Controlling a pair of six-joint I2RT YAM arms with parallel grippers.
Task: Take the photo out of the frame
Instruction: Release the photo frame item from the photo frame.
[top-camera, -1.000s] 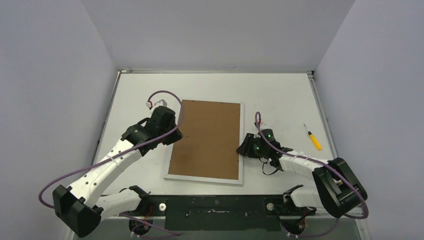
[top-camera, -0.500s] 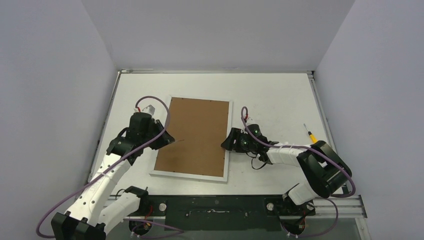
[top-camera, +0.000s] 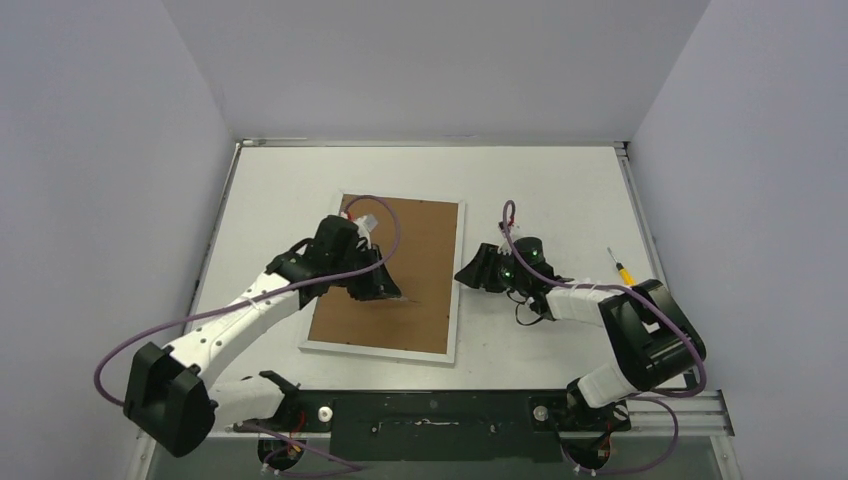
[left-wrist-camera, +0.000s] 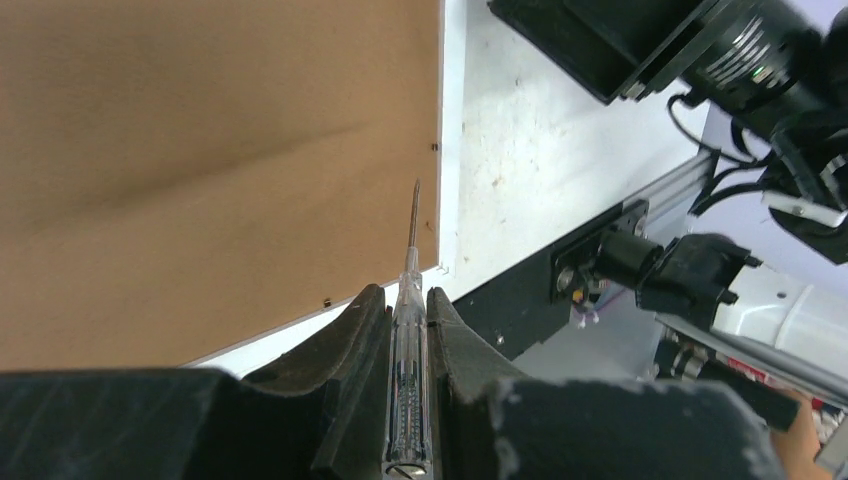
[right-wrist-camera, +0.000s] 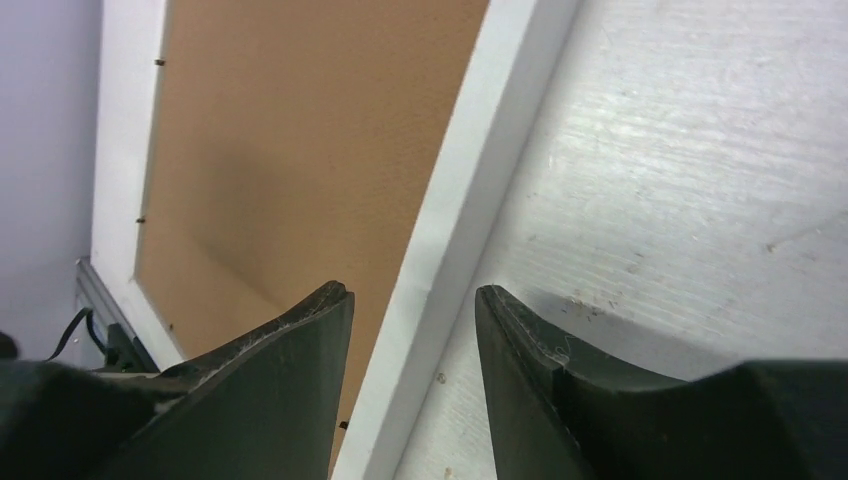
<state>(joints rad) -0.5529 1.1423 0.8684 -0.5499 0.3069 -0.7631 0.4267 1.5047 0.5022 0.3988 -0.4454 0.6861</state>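
At the near edge of the table (top-camera: 550, 190) the two arms are mounted, and the frame (top-camera: 420, 240) lies flat just in front of them. It is face down, so its brown back board (left-wrist-camera: 200, 150) looks upward with the narrow white border (right-wrist-camera: 462, 200) around it. The photo cannot be seen, as the board covers that side of the frame.

The left arm reaches over the near half of the board. The left pincer (left-wrist-camera: 406, 300) is clamped on a clear screwdriver (left-wrist-camera: 407, 400), with the handle pressed between both fingers and the thin metal shaft standing out in front. The tip points to the board close to its border, near a small dark tab. Whether the tip touches the board cannot be told.

A little farther, the right pincer (right-wrist-camera: 412, 291) is at the right long side of the frame. Its fingers are apart: one is over the brown board and the other over the bare table, with the white border between them. Contact with the border is not clear.

To the right, well apart from the frame, a yellow screwdriver (top-camera: 628, 278) lies on the table. The far short side of the frame points toward the back wall.
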